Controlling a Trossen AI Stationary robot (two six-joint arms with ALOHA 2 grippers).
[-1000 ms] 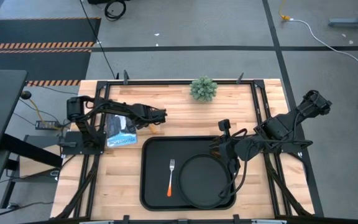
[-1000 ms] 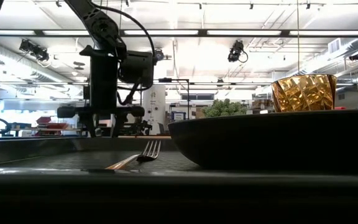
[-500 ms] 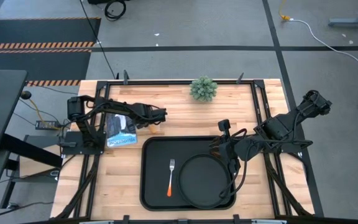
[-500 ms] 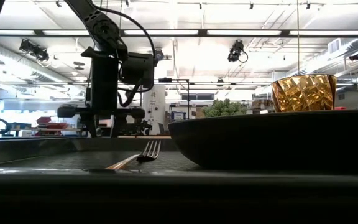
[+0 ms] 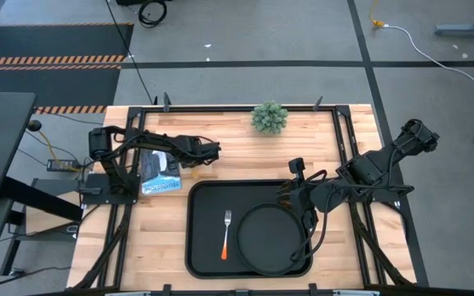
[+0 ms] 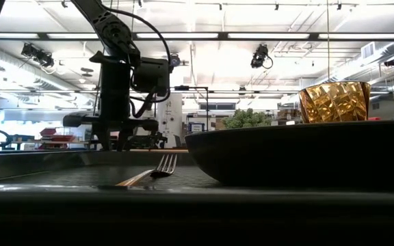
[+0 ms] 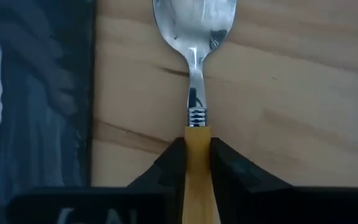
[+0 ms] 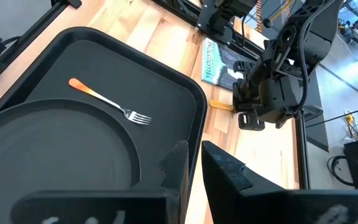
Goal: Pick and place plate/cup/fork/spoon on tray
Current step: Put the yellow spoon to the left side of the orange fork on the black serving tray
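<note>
Only our left wrist view shows the left gripper (image 7: 197, 163) pinching the spoon (image 7: 196, 93)'s yellow handle. From above we see the right gripper (image 5: 301, 205) over the tray (image 5: 204, 197), its fingers nearly together.

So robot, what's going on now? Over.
Left pincer shut on spoon, on the table. Right pincer empty, above tray. Fork, plate on tray.

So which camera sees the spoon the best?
The left wrist view: the spoon fills it, its yellow handle pinched in the left gripper. The right wrist view shows only its handle tip beside that gripper. So does the high view; the low view hides it behind the arm.
</note>
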